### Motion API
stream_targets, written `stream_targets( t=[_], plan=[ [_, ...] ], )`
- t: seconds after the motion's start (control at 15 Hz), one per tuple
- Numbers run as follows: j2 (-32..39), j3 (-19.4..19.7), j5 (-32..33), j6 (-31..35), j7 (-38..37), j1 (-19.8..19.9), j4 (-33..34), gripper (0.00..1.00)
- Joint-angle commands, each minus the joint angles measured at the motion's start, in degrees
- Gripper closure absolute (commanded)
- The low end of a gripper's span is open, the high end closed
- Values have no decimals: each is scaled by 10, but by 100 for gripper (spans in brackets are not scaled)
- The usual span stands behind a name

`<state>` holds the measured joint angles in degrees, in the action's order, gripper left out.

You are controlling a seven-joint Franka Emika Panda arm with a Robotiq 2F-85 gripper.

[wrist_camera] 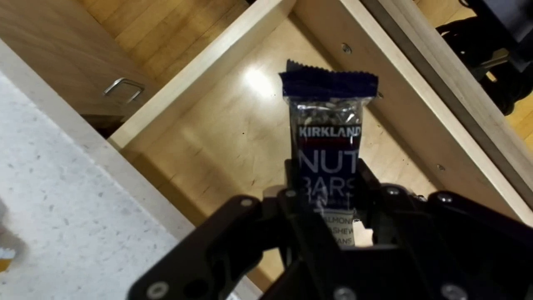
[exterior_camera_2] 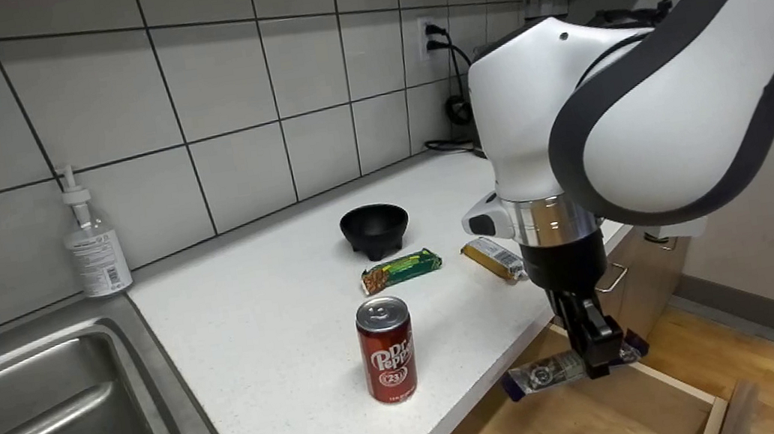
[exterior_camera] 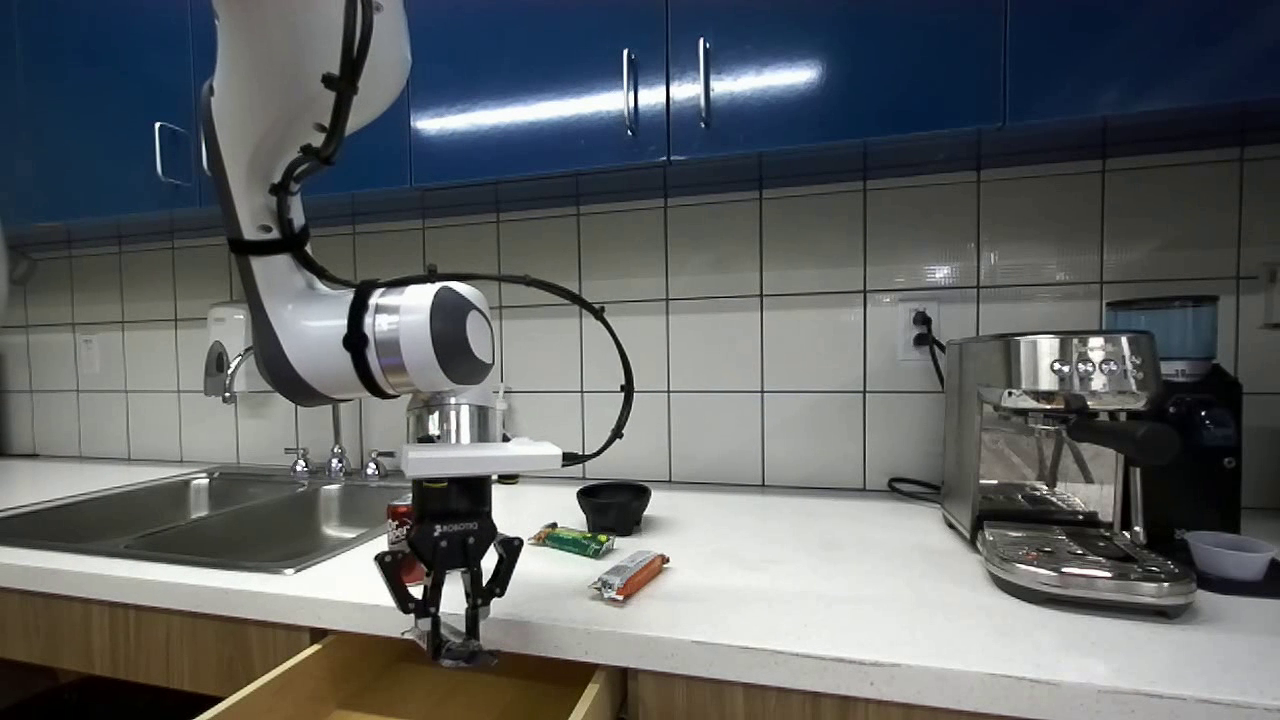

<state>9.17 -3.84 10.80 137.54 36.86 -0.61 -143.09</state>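
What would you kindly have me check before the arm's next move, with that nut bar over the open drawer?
1. Kirkland nut bar gripped between the fingers: ok.
2. Drawer pulled open beneath the bar: ok.
3. Whole bar visible in the wrist view: not ok, its lower end is hidden.
4. Gap between the bar's hidden end and the countertop edge: cannot tell.
5. Bar's height above the drawer floor: cannot tell.
6. Dr Pepper can standing upright on the countertop: ok.

The pincer (exterior_camera: 454,638) grips a shiny wrapper (exterior_camera: 463,656) — above an open drawer (exterior_camera: 525,692).
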Motion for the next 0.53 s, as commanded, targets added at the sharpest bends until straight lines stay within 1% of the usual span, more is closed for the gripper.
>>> stream_targets(
  t=[0.0, 0.2, 0.47],
  plan=[
    [3, -8, -13, -13, 74, 8, 5, 92],
    [10, -10, -19, -11, 124, 9, 7, 92],
    [28, -14, -25, -13, 171, 7, 15, 92]
  ],
)
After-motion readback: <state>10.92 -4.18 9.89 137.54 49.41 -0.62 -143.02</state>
